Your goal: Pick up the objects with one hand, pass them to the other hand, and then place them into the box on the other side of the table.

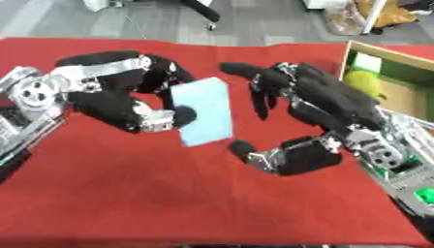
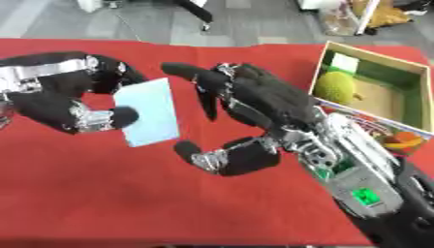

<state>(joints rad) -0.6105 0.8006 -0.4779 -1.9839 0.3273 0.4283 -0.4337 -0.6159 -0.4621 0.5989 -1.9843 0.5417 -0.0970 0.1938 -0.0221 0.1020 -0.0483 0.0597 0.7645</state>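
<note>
A flat light-blue rectangular block (image 1: 203,111) hangs above the red table (image 1: 127,193), pinched between the thumb and fingers of my left hand (image 1: 140,97). Just right of it, my right hand (image 1: 314,106) is open, fingers (image 1: 258,89) spread toward the block's right edge and thumb (image 1: 250,151) below it; a small gap shows between them and the block. At the table's right side stands a cardboard box (image 2: 326,63) holding a yellow-green round thing (image 2: 335,87) and a small white and green item (image 2: 343,62).
The box's near side is printed with fruit pictures. Grey floor and chair legs lie beyond the table's far edge.
</note>
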